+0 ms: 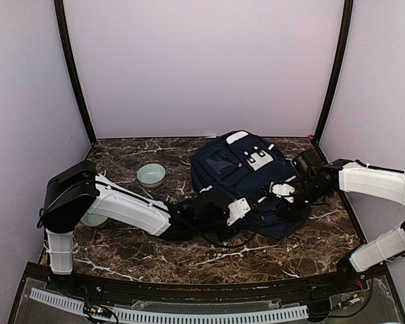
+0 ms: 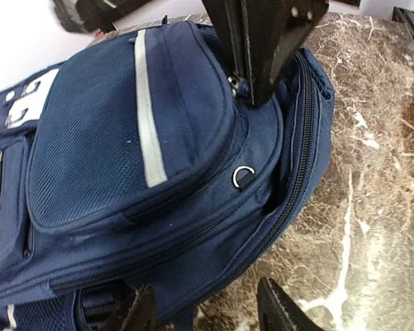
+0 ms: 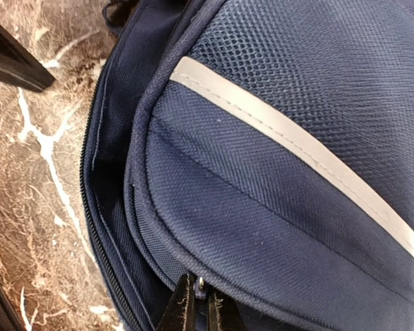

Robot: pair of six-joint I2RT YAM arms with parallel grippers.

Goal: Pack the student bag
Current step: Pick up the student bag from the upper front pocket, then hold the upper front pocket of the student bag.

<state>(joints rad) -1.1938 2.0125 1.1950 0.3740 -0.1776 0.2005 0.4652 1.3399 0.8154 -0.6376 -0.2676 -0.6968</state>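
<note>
The student bag is a navy-blue backpack with white reflective stripes, lying flat on the marble table. Its main zip gapes along the edge. My right gripper is shut on a small metal zipper pull at the seam under the front pocket. The same gripper shows from above in the left wrist view. My left gripper is open at the bag's near edge. One of its fingers is over the bag fabric and the other over the table, neither gripping. In the top view both grippers meet over the bag's near half.
A pale green bowl stands on the table left of the bag. Another pale round object shows partly under the left arm. Purple walls close in the table at the back and sides.
</note>
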